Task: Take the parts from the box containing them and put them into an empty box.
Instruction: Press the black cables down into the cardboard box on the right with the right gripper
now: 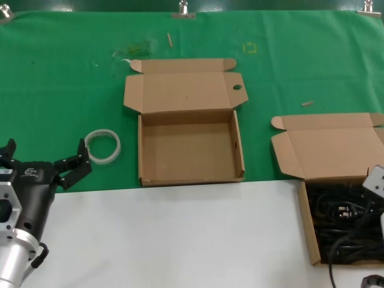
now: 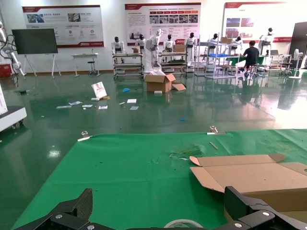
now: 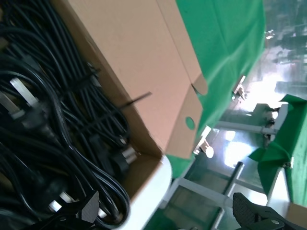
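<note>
The empty box [image 1: 191,150] lies open in the middle of the green cloth, its lid flap [image 1: 183,91] folded back with an oval hole in one tab. The box containing them [image 1: 309,231] sits at the right, packed with black cords, the parts [image 1: 342,225] [image 3: 53,120]. My right gripper [image 3: 165,207] is open over that box's corner. One finger hangs above the cords, the other past the box wall, and nothing is held between them. One cord loops out over the box's front edge [image 1: 333,264]. My left gripper [image 1: 45,155] [image 2: 158,196] is open and empty at the near left.
A white translucent ring [image 1: 103,146] [image 2: 184,224] lies on the cloth just right of the left gripper. The white table top [image 1: 180,240] runs along the front. Small scraps [image 1: 307,103] dot the far cloth. The cord box's lid [image 1: 330,144] [image 3: 139,67] stands open behind it.
</note>
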Robot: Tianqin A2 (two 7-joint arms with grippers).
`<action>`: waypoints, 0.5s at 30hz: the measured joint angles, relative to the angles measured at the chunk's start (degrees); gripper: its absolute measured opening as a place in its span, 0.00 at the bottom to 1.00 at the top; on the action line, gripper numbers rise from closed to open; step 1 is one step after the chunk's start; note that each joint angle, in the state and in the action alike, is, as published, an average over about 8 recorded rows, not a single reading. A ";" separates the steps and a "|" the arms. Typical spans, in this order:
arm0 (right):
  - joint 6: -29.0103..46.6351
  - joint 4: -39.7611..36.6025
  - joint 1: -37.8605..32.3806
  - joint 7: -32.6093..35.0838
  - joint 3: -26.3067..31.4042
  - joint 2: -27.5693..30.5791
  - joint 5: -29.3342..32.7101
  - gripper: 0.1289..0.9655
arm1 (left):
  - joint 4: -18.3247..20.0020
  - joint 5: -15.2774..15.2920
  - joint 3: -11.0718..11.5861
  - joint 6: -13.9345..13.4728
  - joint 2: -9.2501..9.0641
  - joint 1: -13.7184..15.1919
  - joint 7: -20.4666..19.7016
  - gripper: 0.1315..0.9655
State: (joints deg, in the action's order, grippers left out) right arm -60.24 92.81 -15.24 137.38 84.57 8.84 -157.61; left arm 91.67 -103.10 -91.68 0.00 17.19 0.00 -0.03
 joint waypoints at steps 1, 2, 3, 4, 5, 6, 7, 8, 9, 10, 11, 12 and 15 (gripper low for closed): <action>-0.19 0.74 0.23 0.69 -0.46 -0.06 -0.03 1.00 | 0.00 0.00 0.00 0.00 0.00 0.00 0.00 1.00; -0.38 1.42 0.46 1.27 -0.83 -0.10 -0.05 1.00 | 0.00 0.00 0.00 0.00 0.00 0.00 0.00 1.00; -0.58 2.09 0.70 1.80 -1.19 -0.15 -0.07 1.00 | 0.00 0.00 0.00 0.00 0.00 0.00 0.00 1.00; -0.77 2.73 0.96 2.28 -1.51 -0.20 -0.08 1.00 | 0.00 0.00 0.00 0.00 0.00 0.00 0.00 1.00; -0.96 3.32 1.22 2.70 -1.81 -0.26 -0.09 1.00 | 0.00 0.00 0.00 0.00 0.00 0.00 0.00 1.00; -1.12 3.88 1.52 3.11 -2.13 -0.35 -0.10 1.00 | 0.00 0.00 0.00 0.00 0.00 0.00 0.00 1.00; -1.26 4.38 1.82 3.49 -2.44 -0.44 -0.10 1.00 | 0.00 0.00 0.00 0.00 0.00 0.00 0.00 1.00; -1.34 4.77 2.10 3.81 -2.74 -0.56 -0.11 1.00 | 0.00 0.00 0.00 0.00 0.00 0.00 0.00 1.00; -1.37 5.08 2.39 4.10 -3.05 -0.69 -0.11 1.00 | 0.00 0.00 0.00 0.00 0.00 0.00 0.00 1.00; -1.35 5.30 2.66 4.35 -3.35 -0.84 -0.11 1.00 | 0.00 0.00 0.00 0.00 0.00 0.00 0.00 1.00; -1.28 5.41 2.92 4.54 -3.62 -0.99 -0.11 1.00 | 0.00 0.00 0.00 0.00 0.00 0.00 0.00 1.00; -1.15 5.41 3.13 4.70 -3.86 -1.14 -0.11 1.00 | 0.00 0.00 0.00 0.00 0.00 0.00 0.00 1.00; -0.56 4.87 3.49 4.86 -4.26 -1.53 -0.12 1.00 | 0.00 0.00 0.00 0.00 0.00 0.00 0.00 1.00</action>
State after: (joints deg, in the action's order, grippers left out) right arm -60.80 97.68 -11.75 142.23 80.31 7.31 -157.73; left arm 91.67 -103.11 -91.68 0.00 17.19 0.00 -0.03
